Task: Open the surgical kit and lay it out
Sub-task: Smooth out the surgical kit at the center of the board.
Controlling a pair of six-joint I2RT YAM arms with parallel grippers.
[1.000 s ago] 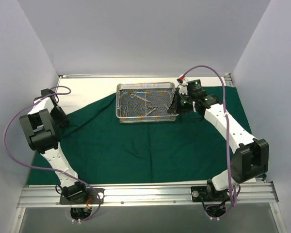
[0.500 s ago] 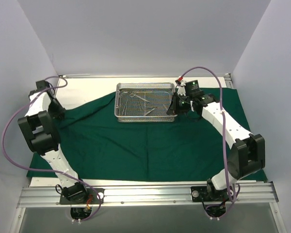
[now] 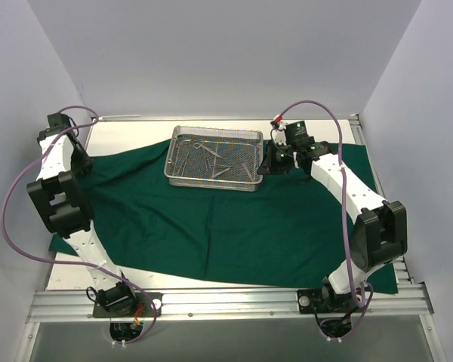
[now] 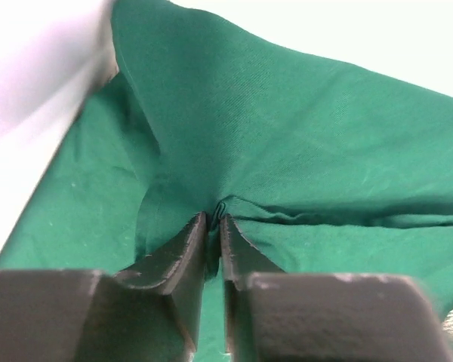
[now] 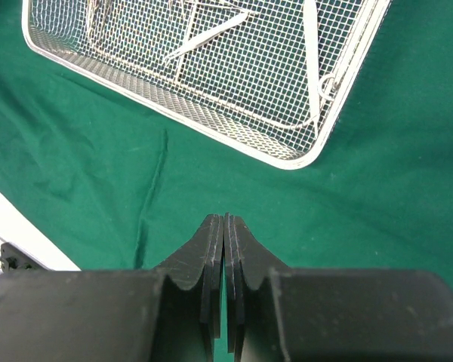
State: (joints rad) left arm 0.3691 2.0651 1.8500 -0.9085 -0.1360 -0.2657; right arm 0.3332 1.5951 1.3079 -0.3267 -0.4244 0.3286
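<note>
Left claw [image 4: 214, 222], all but closed, pinching a raised fold of the dark green cloth wrap [image 3: 211, 226] at the left edge of the desk [image 3: 128, 136]. Right claw [image 5: 224, 226] fully closed, jaws pressed together, low over the cloth just short of the wire-mesh tray [image 3: 211, 185]. Farther back, tray flat on the spread cloth, slim steel instruments [image 5: 210, 35] loose inside.

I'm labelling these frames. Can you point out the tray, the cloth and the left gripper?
tray [image 3: 211, 183]: top view, on its near wall.
cloth [image 3: 211, 234]: top view, on the bare middle.
left gripper [image 4: 214, 220]: left wrist view, between the fingertips, where they pinch a fold of cloth.
</note>
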